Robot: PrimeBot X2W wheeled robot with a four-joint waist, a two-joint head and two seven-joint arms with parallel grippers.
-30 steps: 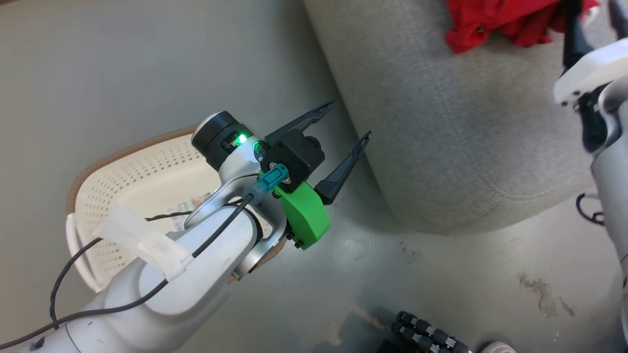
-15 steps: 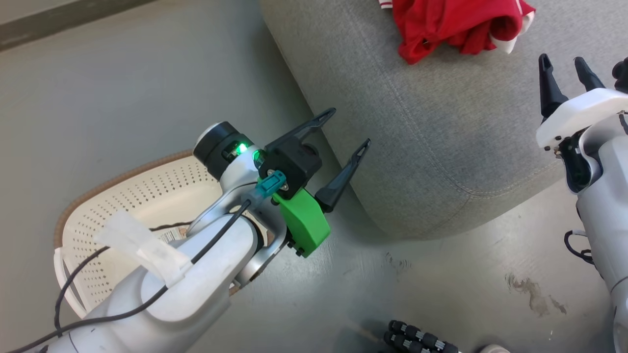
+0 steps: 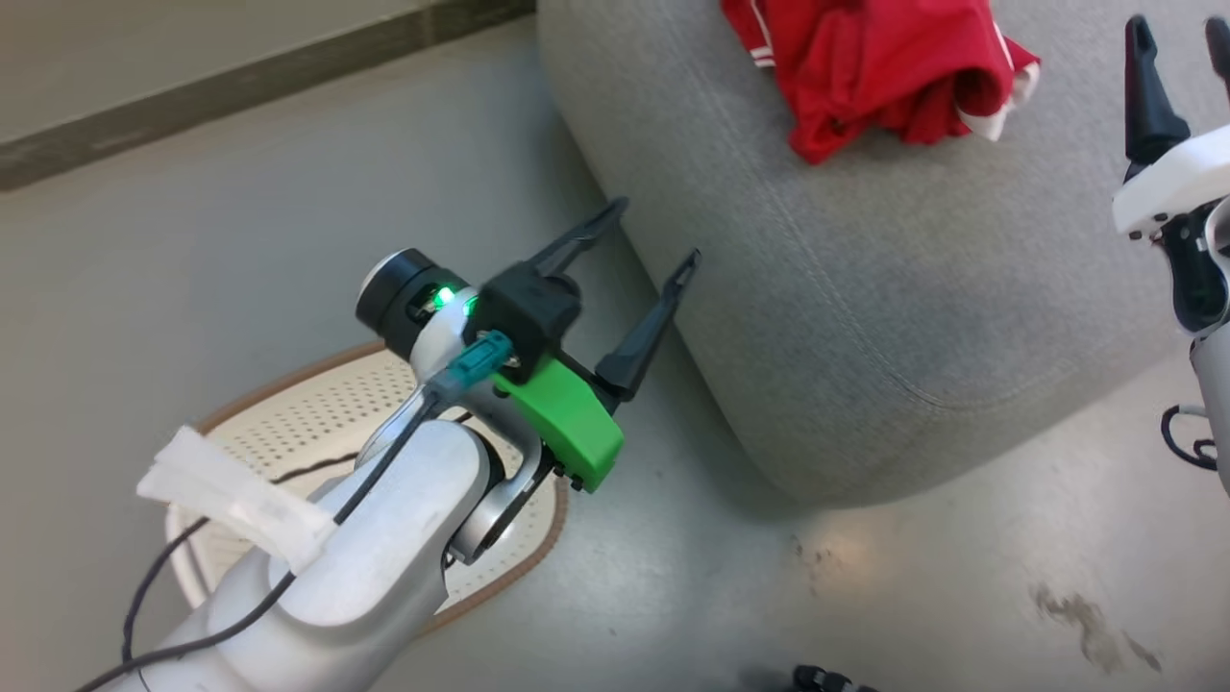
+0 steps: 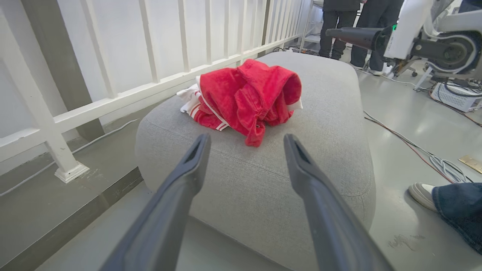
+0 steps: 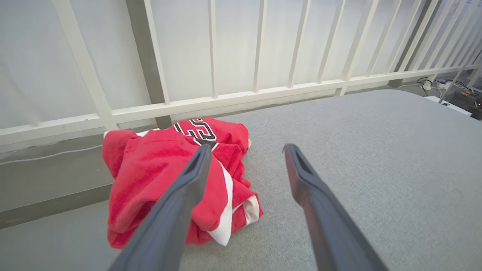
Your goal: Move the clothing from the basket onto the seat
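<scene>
The red-and-white clothing [image 3: 879, 72] lies crumpled on the grey seat [image 3: 865, 317], near its far end; the same clothing [image 4: 246, 96] lies ahead in the left wrist view, and the clothing [image 5: 165, 177] lies left of centre in the right wrist view. My left gripper [image 3: 656, 237] hangs open and holds nothing, just off the seat's near edge, above the floor. The cream basket [image 3: 317, 428] sits on the floor beneath my left forearm, mostly hidden by it. My right gripper [image 3: 1182, 38] stands open over the seat at the far right, apart from the clothing.
A white railing [image 5: 233, 94] runs behind the seat. Cables [image 4: 414, 148] trail across the grey floor to the seat's right. A person's shoe and jeans leg [image 4: 448, 203] stand near the seat's corner, and more people's legs [image 4: 340, 26] are further back.
The head camera has shifted, so the seat and the clothing sit differently in view. My right gripper has come away from the clothing and now stands apart from it. My left gripper stays open.
</scene>
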